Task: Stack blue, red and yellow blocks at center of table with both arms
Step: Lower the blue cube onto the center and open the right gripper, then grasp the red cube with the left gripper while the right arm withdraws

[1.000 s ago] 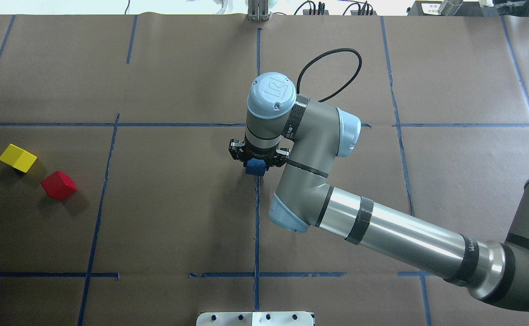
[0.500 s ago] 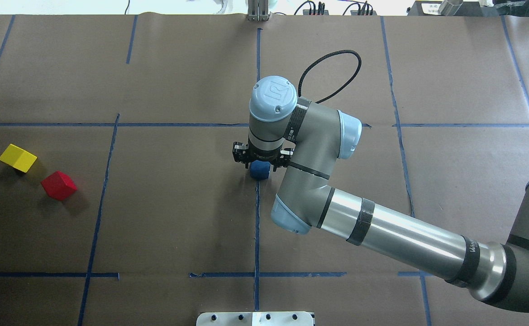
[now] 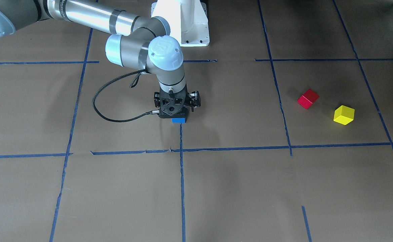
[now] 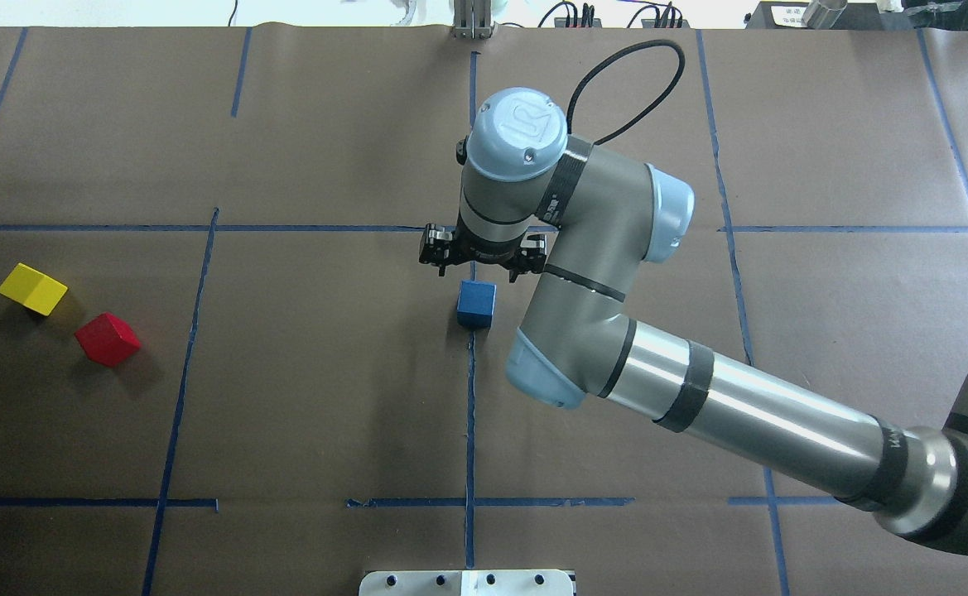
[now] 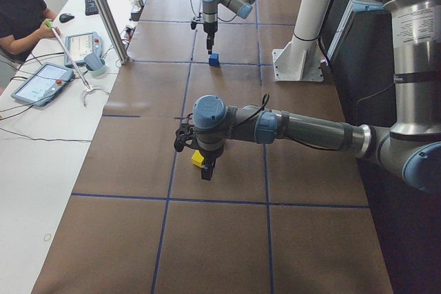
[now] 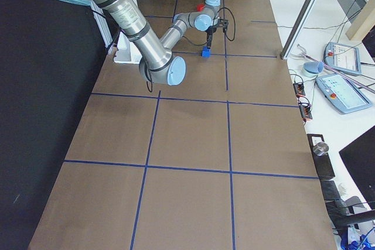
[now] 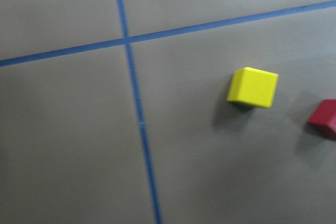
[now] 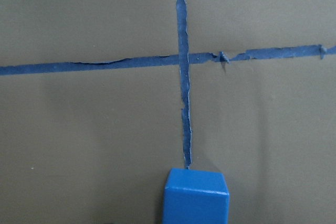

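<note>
The blue block [image 4: 476, 304] sits on the table at the centre tape line, also seen in the front view [image 3: 178, 120] and the right wrist view [image 8: 196, 195]. My right gripper [image 4: 482, 257] is open and empty, raised just above and behind the blue block. The red block [image 4: 108, 338] and yellow block [image 4: 32, 288] lie close together at the table's left end. They also show in the left wrist view, yellow [image 7: 252, 87] and red [image 7: 324, 118]. My left gripper [image 5: 205, 170] shows only in the exterior left view, high above the yellow block [image 5: 198, 159]; I cannot tell its state.
Blue tape lines [image 4: 470, 414] divide the brown table into squares. The white robot base [image 3: 182, 23] stands at the table's near edge. A black cable [image 3: 115, 117] loops from the right wrist. An operator [image 5: 21, 12] and tablets sit at a side table.
My right gripper has opened, let go of the blue block and risen away from it. The blue block stays on the centre line. The red and yellow blocks have not moved.
</note>
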### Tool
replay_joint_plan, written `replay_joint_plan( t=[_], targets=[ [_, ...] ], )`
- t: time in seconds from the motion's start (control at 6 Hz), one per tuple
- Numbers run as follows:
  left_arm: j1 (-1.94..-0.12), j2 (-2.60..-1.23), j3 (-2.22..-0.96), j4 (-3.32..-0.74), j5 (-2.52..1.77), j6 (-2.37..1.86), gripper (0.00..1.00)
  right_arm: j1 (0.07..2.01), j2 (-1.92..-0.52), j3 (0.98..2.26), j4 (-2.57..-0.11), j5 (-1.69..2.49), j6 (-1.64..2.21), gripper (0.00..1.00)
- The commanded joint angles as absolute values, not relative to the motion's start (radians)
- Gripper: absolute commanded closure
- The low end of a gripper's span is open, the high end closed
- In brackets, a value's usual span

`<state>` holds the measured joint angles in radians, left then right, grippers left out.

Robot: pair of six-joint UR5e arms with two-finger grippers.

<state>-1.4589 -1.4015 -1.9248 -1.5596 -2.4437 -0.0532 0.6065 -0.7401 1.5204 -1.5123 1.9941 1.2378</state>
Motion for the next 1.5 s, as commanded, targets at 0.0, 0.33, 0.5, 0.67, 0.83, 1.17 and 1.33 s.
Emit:
replay_joint_plan(
  t=[0.0, 0.33, 0.5, 0.67, 0.83, 1.17, 1.33],
  targets=[
    [-1.221, -1.41, -1.937, -1.834, -2.442, -0.417, 0.0, 0.701, -0.88, 1.736, -1.537, 2.046, 1.235, 0.0],
    [-1.065, -1.449, -1.924, -1.901, -2.387, -0.842, 0.0, 0.771, -1.001, 1.799, -1.523, 2.133, 1.134, 0.0],
    [-0.996, -1.48, -1.922, -1.902, -2.329, -1.043, 0.0, 0.779, -1.018, 1.801, -1.523, 2.143, 1.128, 0.0],
    [-0.917, -1.495, -1.925, -1.902, -2.218, -1.242, 0.0, 0.776, -1.031, 1.796, -1.523, 2.14, 1.123, 0.0],
    [-0.861, -1.497, -1.921, -1.904, -2.148, -1.379, 0.0, 0.778, -1.04, 1.796, -1.523, 2.141, 1.103, 0.0],
    [-0.835, -1.497, -1.911, -1.939, -2.093, -1.591, 0.0, 0.765, -1.055, 1.798, -1.522, 2.134, 1.091, 0.0],
    [-0.831, -1.496, -1.882, -1.972, -2.088, -1.615, 0.0, 0.773, -1.054, 1.799, -1.523, 2.135, 1.091, 0.0]
  ],
)
